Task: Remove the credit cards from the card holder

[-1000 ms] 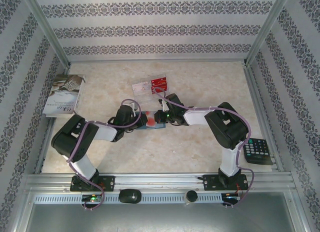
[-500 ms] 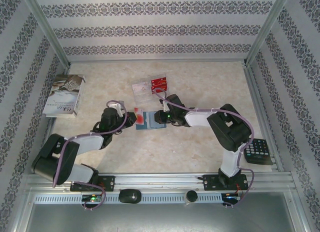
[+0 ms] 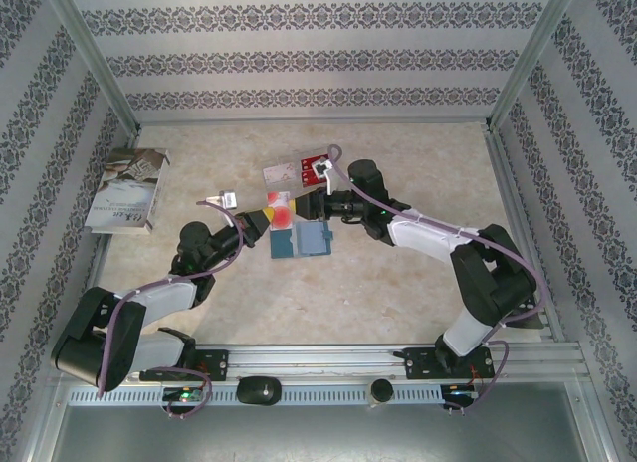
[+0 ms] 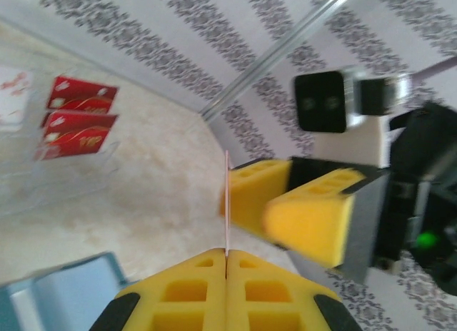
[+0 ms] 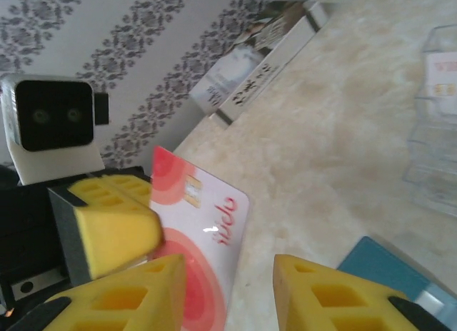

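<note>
Black-and-white jointed arms [image 3: 428,233], purple cables [image 3: 127,318], yellow honeycombed foam pads [image 4: 314,210] on left tool [image 4: 226,277] and right tool [image 5: 228,295].

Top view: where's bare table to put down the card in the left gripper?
Bare: the far right of the table, beyond the clear tray; the near strip between the card holder and the front rail; the gap between the booklet and tray. Crowded: mid-table, where the left gripper, its card and the right gripper meet.

The table [image 3: 398,283] is smooth, marble-patterned, faintly glossy. The red card [image 5: 207,231] is glossy plastic; the finger pads [image 5: 335,295] are matt foam.
</note>
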